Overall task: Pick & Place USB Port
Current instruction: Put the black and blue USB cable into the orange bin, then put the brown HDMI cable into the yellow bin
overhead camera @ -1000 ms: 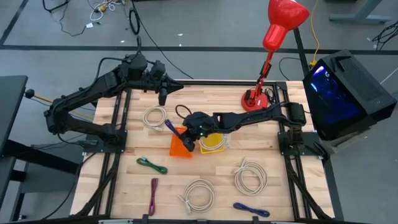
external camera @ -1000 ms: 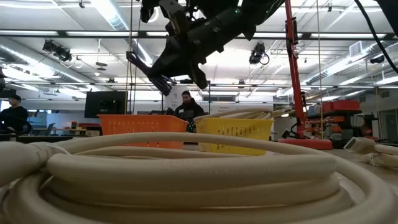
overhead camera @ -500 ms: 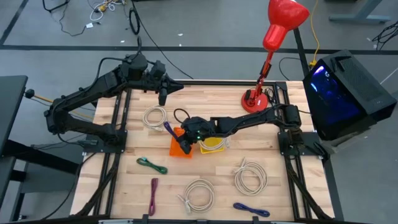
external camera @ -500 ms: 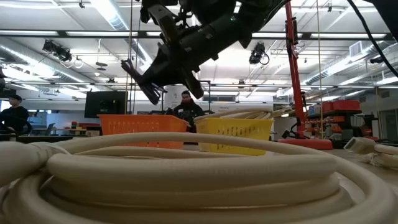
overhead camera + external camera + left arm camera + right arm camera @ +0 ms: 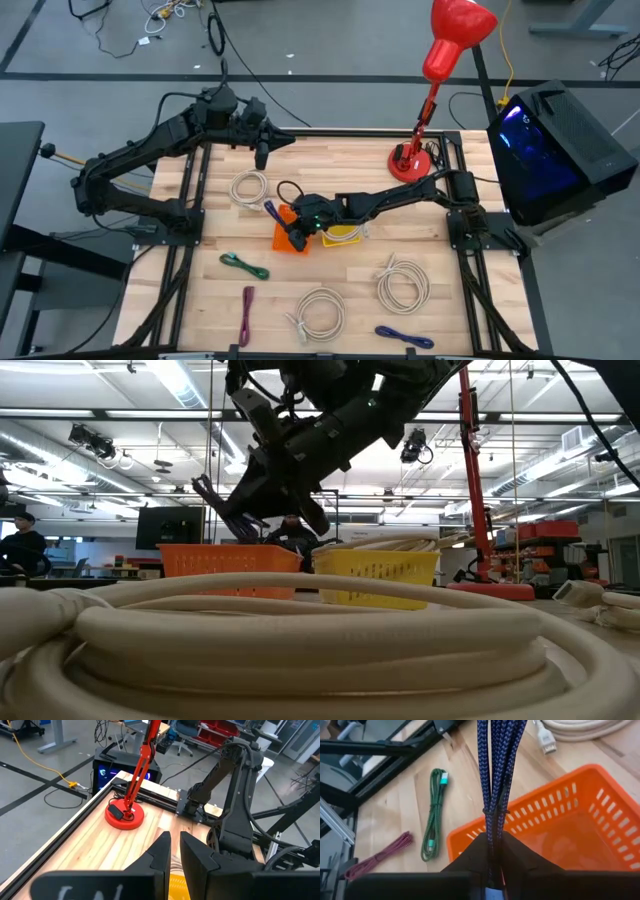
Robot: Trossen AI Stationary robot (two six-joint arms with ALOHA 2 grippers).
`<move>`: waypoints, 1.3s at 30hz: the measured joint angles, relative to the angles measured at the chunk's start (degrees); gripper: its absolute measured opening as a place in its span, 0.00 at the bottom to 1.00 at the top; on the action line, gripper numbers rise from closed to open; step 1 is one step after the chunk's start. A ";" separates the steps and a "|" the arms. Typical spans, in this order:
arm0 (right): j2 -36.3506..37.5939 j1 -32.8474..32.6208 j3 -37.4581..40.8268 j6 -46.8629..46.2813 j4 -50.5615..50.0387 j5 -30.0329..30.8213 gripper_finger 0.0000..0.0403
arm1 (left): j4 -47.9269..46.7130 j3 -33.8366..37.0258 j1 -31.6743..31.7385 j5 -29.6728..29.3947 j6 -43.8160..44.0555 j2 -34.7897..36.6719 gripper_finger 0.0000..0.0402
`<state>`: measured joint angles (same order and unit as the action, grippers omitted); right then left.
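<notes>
My right gripper [image 5: 290,222] is shut on a blue-purple braided cable bundle [image 5: 270,208] and hovers over the orange basket [image 5: 290,240] at the table's middle. In the right wrist view the bundle [image 5: 492,765] runs straight out from the fingers, over the basket's rim [image 5: 520,815]. The low view shows the gripper [image 5: 265,485] slanting down with the bundle [image 5: 215,495] just above the orange basket [image 5: 230,558]. My left gripper [image 5: 262,150] waits raised near the far left edge, fingers [image 5: 165,851] close together and touching nothing. My right gripper pinches the banded end of the folded cable bundle [image 5: 492,822] between its two fingers. The fingers slant down toward the table's left and lie along the bundle. The bundle is lifted clear and sticks out stiffly beyond the fingertips, above the basket.
A yellow basket [image 5: 342,228] stands right beside the orange one. White cable coils [image 5: 250,187] [image 5: 320,310] [image 5: 402,283], a green cable [image 5: 245,265], a maroon cable [image 5: 246,315] and a blue cable [image 5: 405,337] lie on the wood. A red lamp [image 5: 412,160] stands at the far right.
My right gripper has moved toward the table's left and down toward the orange basket, carrying the cable bundle with it. The bundle now hangs lower, close above the basket's rim.
</notes>
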<state>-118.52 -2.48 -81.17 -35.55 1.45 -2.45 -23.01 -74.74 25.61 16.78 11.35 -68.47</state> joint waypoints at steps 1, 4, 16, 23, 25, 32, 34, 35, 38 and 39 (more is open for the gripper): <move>0.00 0.00 0.00 0.04 0.04 -0.01 0.13 | -0.01 0.00 0.00 0.00 0.00 0.00 0.11; 0.00 0.22 0.00 0.20 -0.17 0.04 0.14 | 0.01 0.00 0.00 0.00 0.01 0.00 0.11; 0.02 0.92 0.00 0.46 -3.08 -0.60 0.24 | 0.00 0.02 -0.02 0.00 0.18 0.00 0.11; 0.02 1.30 0.00 0.98 -3.36 -0.69 0.27 | 0.00 0.02 -0.02 0.01 0.14 0.00 0.11; 0.02 1.72 0.00 1.05 -3.36 -2.52 0.27 | -0.01 0.02 -0.02 0.00 0.14 0.00 0.11; 0.67 2.60 0.00 2.73 -2.91 -6.19 0.27 | -3.14 0.04 -0.02 0.02 -0.06 0.00 0.11; 1.70 3.36 0.00 3.60 -2.95 -6.95 0.27 | -4.20 0.04 -0.02 0.00 -0.08 0.00 0.11; 2.45 3.93 0.00 4.05 -3.05 -7.18 0.27 | -4.63 0.04 -0.02 0.00 -0.08 0.00 0.11; 5.64 6.06 0.00 5.97 -4.68 -6.38 0.27 | -7.87 0.04 -0.02 -0.26 -1.62 0.00 0.11; 6.89 6.79 0.00 6.89 -5.70 -5.56 0.27 | -10.23 0.04 -0.02 -1.47 -3.01 0.00 0.11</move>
<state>-111.63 4.31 -81.17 -28.66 -4.25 -8.01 -33.25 -74.70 25.58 15.30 8.34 -68.47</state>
